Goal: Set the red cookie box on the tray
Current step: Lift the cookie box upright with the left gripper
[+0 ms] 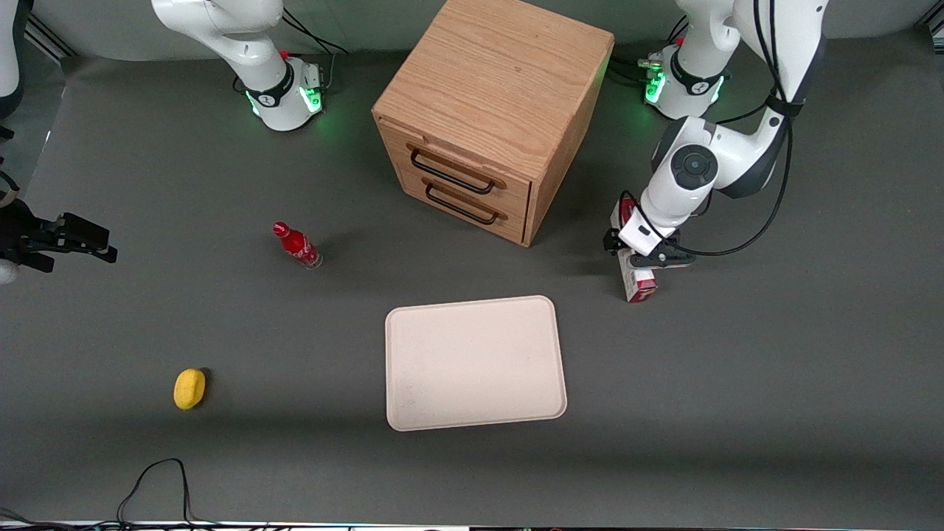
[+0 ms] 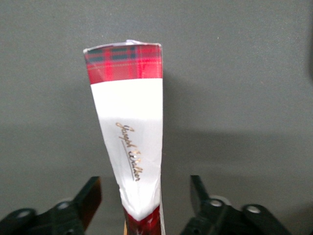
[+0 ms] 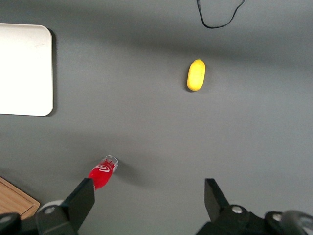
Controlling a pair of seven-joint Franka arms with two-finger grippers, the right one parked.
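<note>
The gripper [image 2: 145, 196] straddles the red cookie box [image 2: 128, 132] with its jaws wide, gripping nothing; close off-centre and it'll probably topple short of the tray [image 1: 475, 361].

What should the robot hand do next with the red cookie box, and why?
Probably close the fingers. The gripper is down over the red cookie box, which lies on the table beside the wooden drawer cabinet. Its fingers stand open on either side of the box with gaps showing, so nothing is held yet. The tray is bare, nearer the front camera.
</note>
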